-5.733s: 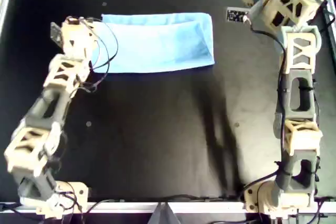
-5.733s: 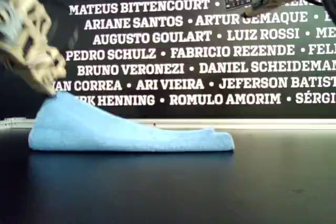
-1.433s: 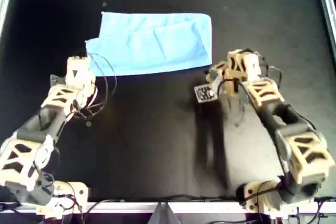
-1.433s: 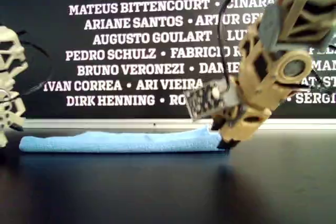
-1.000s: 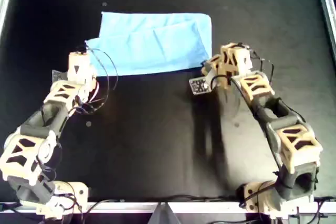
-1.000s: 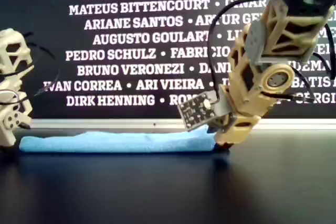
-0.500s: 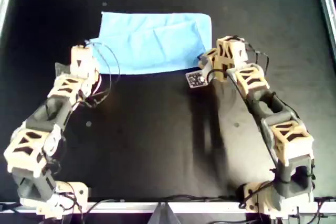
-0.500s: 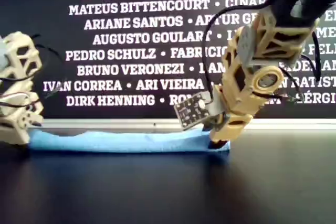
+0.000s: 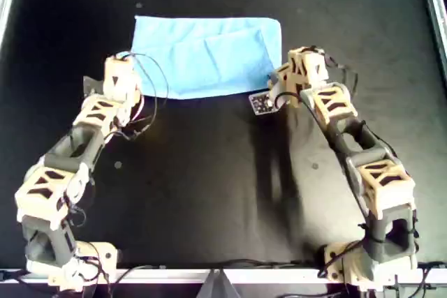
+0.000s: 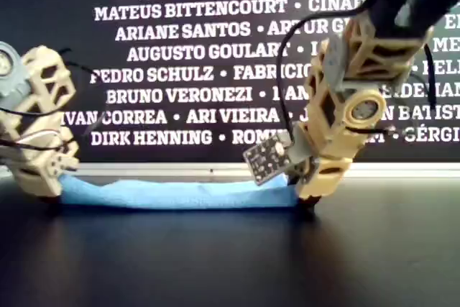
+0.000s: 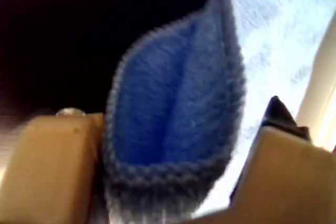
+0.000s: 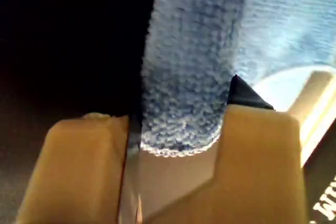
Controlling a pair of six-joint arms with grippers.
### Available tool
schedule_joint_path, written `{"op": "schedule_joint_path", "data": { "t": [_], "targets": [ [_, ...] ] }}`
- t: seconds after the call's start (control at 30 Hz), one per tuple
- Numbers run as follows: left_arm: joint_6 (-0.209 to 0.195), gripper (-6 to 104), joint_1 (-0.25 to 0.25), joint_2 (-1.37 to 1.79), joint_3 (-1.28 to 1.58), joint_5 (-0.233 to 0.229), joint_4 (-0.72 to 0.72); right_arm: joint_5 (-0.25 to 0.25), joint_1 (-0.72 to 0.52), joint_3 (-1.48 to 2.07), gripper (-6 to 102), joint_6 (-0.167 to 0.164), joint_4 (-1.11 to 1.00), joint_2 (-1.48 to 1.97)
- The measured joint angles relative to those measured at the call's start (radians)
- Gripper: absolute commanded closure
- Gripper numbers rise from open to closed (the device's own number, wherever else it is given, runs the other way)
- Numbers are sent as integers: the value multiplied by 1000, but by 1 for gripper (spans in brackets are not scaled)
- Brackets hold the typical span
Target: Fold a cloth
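At the overhead view's left, the left gripper [image 9: 120, 68] had advanced since half a second earlier and was still open around the near-left corner of the cloth [image 9: 206, 56], folded on the black table [image 9: 209, 186], while at the right the right gripper [image 9: 279, 82] was still open around its near-right corner.

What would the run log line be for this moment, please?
cloth: folded strip, flat on table | left gripper: open around cloth corner | right gripper: open around cloth corner | lift: not yet
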Motion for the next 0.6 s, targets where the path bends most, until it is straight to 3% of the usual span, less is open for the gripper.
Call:
{"op": "schedule_joint_path", "data": {
  "t": [0.17,0.27,0.43,0.6],
  "targets": [
    [0,2,-5,-25,-35,0,-6,0,-2,-5,28,0,0,0],
    [0,2,-5,-25,-37,0,-5,0,-2,-5,34,0,0,0],
    [0,8,-5,-25,-37,0,-5,0,-2,-5,60,0,0,0],
    [0,33,-5,-25,-37,0,-5,0,-2,-5,85,0,0,0]
  ]
}}
